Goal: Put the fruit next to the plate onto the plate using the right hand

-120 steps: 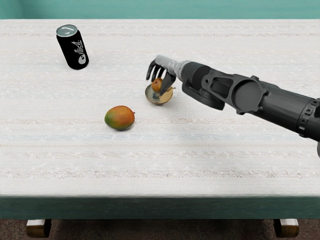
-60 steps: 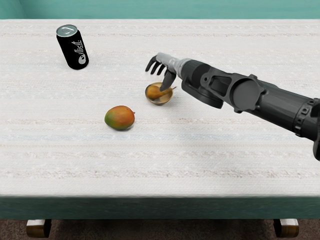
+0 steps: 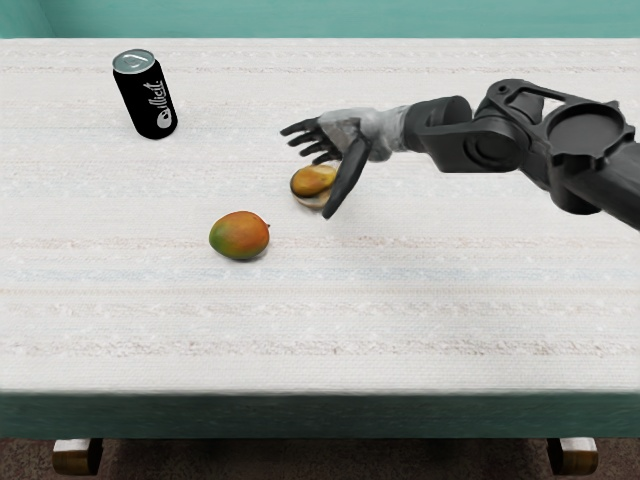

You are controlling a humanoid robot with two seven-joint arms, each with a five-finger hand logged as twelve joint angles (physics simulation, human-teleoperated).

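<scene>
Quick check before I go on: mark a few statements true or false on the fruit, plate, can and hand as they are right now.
1. The small fruit rests on the plate. True.
2. The right hand grips the small fruit. False: its fingers are spread and hold nothing.
3. The mango lies on the table, apart from the plate. True.
4. The can lies on its side. False: it stands upright.
5. The left arm reaches toward the mango. False: only the right arm shows.
</scene>
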